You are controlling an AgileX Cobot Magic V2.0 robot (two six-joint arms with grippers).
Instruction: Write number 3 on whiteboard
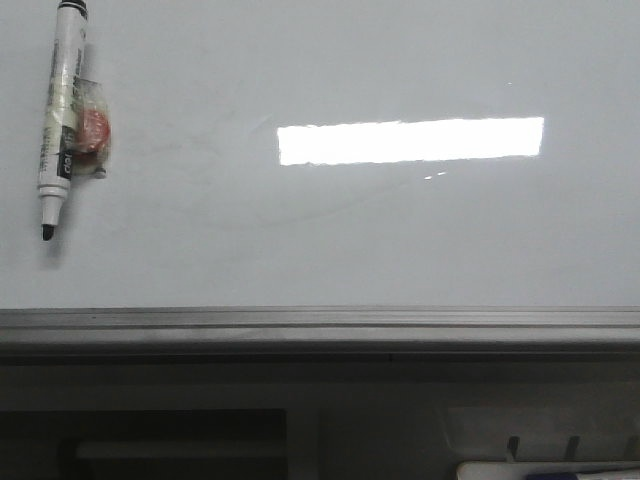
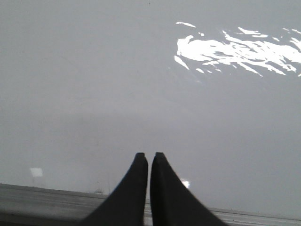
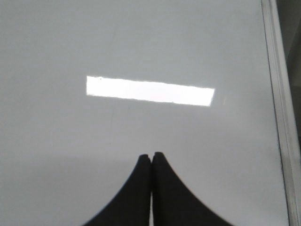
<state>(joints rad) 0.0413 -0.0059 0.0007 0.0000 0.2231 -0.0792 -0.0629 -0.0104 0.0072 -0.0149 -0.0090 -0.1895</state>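
The whiteboard fills the front view, glossy and pale grey, and no number 3 shows on it in any view. A white marker lies on the board at the far left, its uncapped black tip pointing toward the near edge, with a red lump taped to its side. Neither gripper appears in the front view. My left gripper is shut and holds nothing, above bare whiteboard close to its frame. My right gripper is also shut on nothing, over the whiteboard.
A grey metal frame runs along the board's near edge, with a dark ledge below it. The frame also borders the board in the right wrist view. A bright rectangular reflection sits mid-board. A white object lies at the bottom right.
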